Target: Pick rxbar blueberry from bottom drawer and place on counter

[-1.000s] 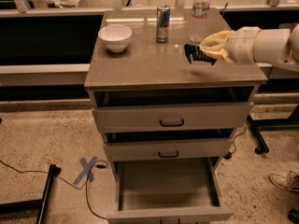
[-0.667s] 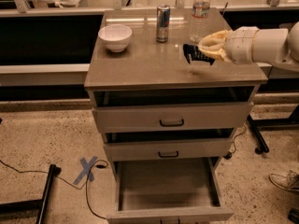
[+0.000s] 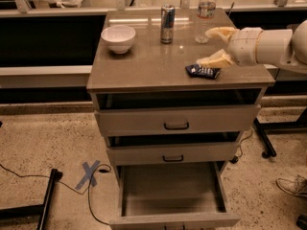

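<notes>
The rxbar blueberry (image 3: pixel 203 71), a small dark navy bar, lies flat on the counter (image 3: pixel 144 66) near its right front edge. My gripper (image 3: pixel 217 46) reaches in from the right just above and behind the bar; its cream fingers (image 3: pixel 214 60) are spread apart and hold nothing. The near finger hangs close over the bar's right end. The bottom drawer (image 3: pixel 172 195) stands pulled far out, and its visible inside is bare.
A white bowl (image 3: pixel 118 37) sits at the counter's back left. A silver-blue can (image 3: pixel 167 17) and a clear water bottle (image 3: pixel 205 13) stand at the back. The two upper drawers (image 3: pixel 175 123) are slightly open. Cables and a blue tape X (image 3: pixel 89 173) lie on the floor at the left.
The gripper has opened and let go of the bar, which now lies flat on the counter. The gripper has stayed almost in place.
</notes>
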